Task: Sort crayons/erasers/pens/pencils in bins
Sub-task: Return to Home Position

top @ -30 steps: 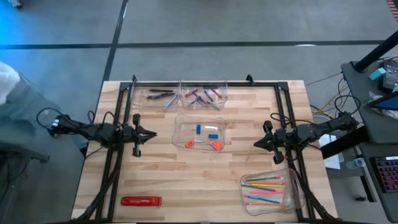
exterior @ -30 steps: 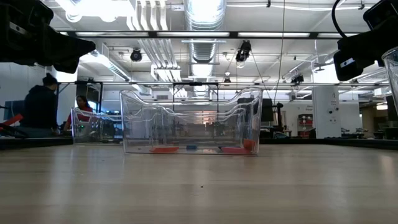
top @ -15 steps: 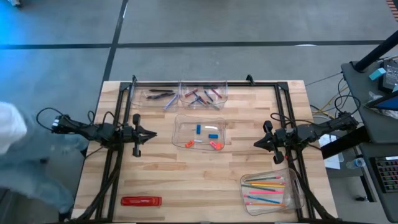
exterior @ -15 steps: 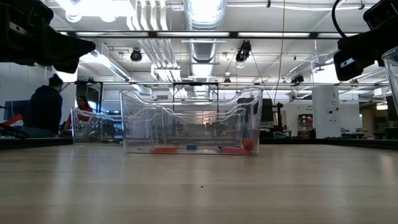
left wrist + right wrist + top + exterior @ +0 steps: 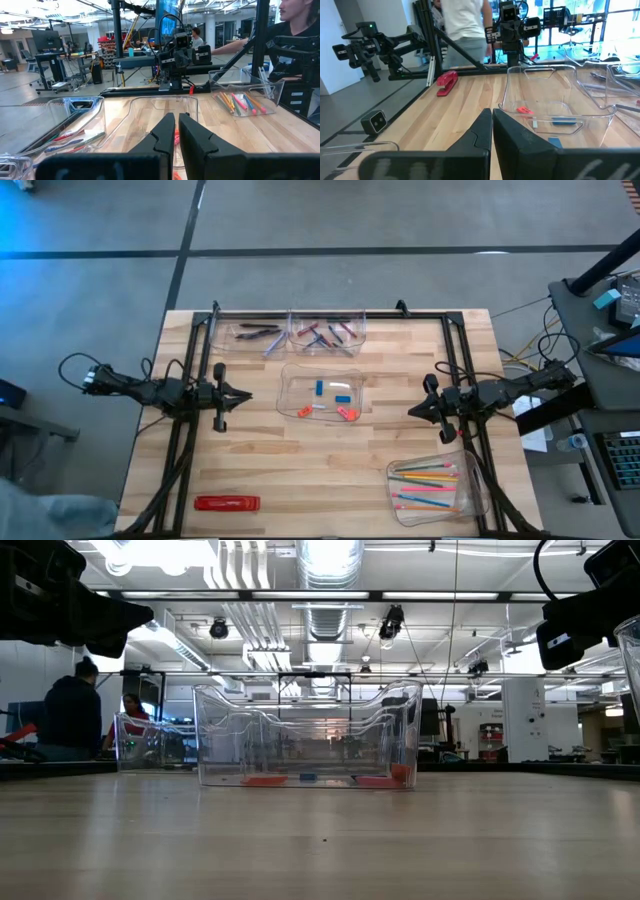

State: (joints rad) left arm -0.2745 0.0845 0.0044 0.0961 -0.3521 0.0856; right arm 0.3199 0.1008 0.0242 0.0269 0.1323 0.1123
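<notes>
Four clear bins stand on the wooden table. The far-left bin [image 5: 258, 335] holds dark pens [image 5: 262, 332]. The bin beside it [image 5: 327, 332] holds red and blue crayons [image 5: 322, 334]. The centre bin [image 5: 320, 395] holds blue and red erasers [image 5: 336, 404]. The near-right bin [image 5: 432, 488] holds pencils [image 5: 428, 485]. My left gripper [image 5: 245, 394] hovers shut, level, left of the centre bin and pointing at it [image 5: 177, 125]. My right gripper [image 5: 412, 411] hovers shut, level, right of that bin [image 5: 491, 120]. Neither holds anything.
A long red stapler lies near the table's front-left corner. Black frame rails [image 5: 330, 313] run along the far edge and down both sides. Bare wood lies between the centre bin and the near edge. People sit in the room behind [image 5: 70, 710].
A person in light clothes has walked along the table's left side toward its near corner. Both arms and all the bins have kept still.
</notes>
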